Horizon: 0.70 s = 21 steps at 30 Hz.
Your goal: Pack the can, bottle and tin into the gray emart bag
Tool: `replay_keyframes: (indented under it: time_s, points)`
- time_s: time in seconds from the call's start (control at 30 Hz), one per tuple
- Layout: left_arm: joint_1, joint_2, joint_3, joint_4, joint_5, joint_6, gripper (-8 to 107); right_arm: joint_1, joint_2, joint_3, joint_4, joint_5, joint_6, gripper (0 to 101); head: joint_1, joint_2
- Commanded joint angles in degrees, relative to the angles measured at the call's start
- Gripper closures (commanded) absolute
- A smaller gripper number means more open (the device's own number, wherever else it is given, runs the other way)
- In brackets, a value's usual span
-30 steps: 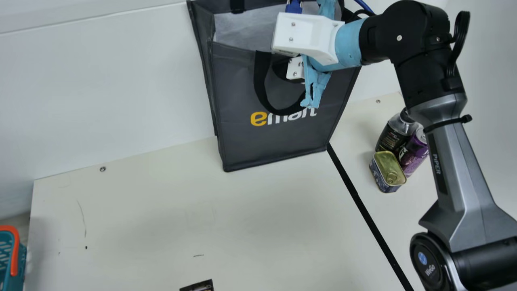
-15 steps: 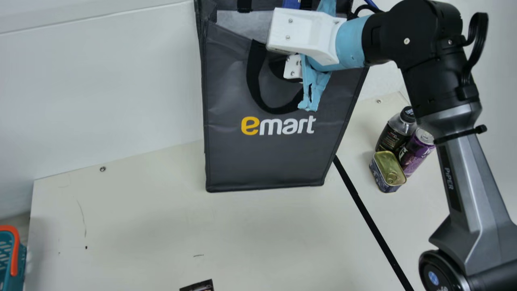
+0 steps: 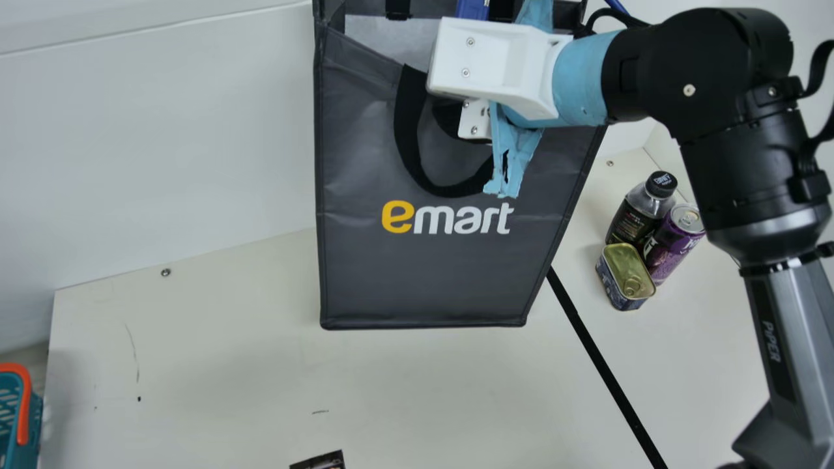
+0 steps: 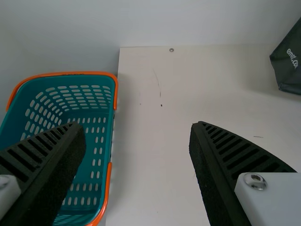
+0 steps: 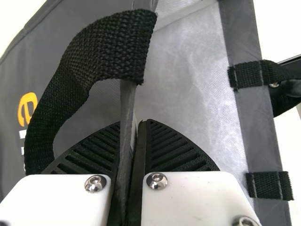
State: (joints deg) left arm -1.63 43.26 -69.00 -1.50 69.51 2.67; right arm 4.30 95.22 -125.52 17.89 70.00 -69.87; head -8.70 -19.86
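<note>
In the main view my right gripper (image 3: 495, 65) is at the top of the gray emart bag (image 3: 423, 273), which stands or hangs over the table's back part. The right wrist view has the right gripper (image 5: 136, 125) shut on the bag's rim (image 5: 127, 108), beside a looped handle (image 5: 101, 49). Right of the bag, the bottle (image 3: 638, 212), purple can (image 3: 671, 244) and tin (image 3: 625, 277) are grouped close together upright on the table. My left gripper (image 4: 138, 126) is open and empty, with a corner of the bag (image 4: 289, 61) farther off.
A teal basket with an orange rim (image 3: 25, 404) is at the table's left; the left wrist view shows this basket (image 4: 94, 136) too. A black line (image 3: 606, 368) crosses the table (image 3: 195, 365). A small dark printed item (image 3: 319, 461) lies at the near edge.
The right gripper kept its hold on the bag while the bag's lower part came nearer to the camera and looks larger. The right arm's upper links shifted right, uncovering more of the bottle and can.
</note>
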Motion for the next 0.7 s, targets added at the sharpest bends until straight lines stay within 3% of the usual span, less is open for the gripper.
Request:
replay_keyframes:
  time_s: [0.0, 0.67]
  points:
    - [0.0, 0.0, 0.0, 0.0, 0.0, 0.0, 9, 0.5, -1.0, 0.6, -0.5, -0.1, 0.4, 101, -1.3, -0.1]
    - [0.0, 0.0, 0.0, 0.0, 0.0, 0.0, 9, 7.6, -12.1, 10.0, -6.0, -0.1, 4.7, 101, -1.3, -0.1]
